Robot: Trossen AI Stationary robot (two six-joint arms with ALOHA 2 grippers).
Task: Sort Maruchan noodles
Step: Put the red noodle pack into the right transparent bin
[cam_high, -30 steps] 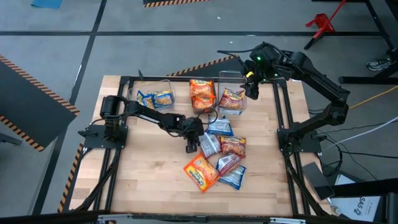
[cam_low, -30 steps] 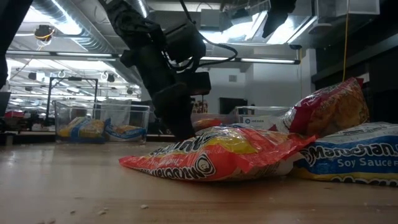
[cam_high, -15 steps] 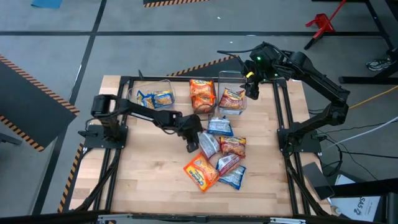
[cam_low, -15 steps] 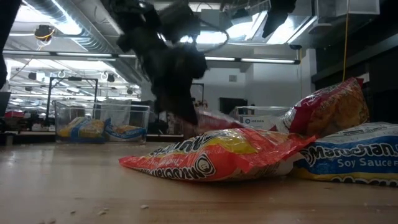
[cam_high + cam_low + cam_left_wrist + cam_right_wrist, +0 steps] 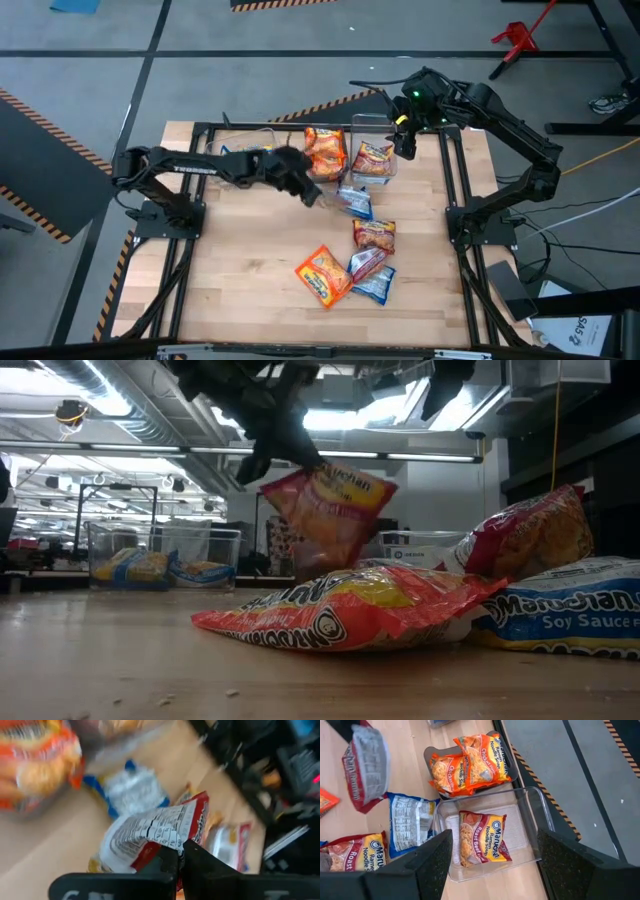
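While a flat orange crinkly Maruchan packet lies nearest the low camera on the pale wooden bench, a blue-and-white soy sauce packet sits just beside it on the right, with a red-and-yellow packet propped up on top of that. From above, this near cluster reads as the orange one, a red-and-silver one, a blue one and a red roast-flavour one, all touching or overlapping.

Up off the bench, the left pincer is clamped tight on the edge of a red-and-silver crinkly packet, which dangles tilted in mid-air; the wrist camera shows its printed back panel pinched between the two dark fingers. Below and beyond it lies another blue-and-white packet.

Farther back, three bins line the far edge: the left-hand clear bin holds blue-and-yellow packets, the middle bin holds orange chicken packets, and the right-hand clear bin holds one red roast beef packet. The right pincer hovers over that right-hand bin, fingers spread wide apart and gripping nothing.
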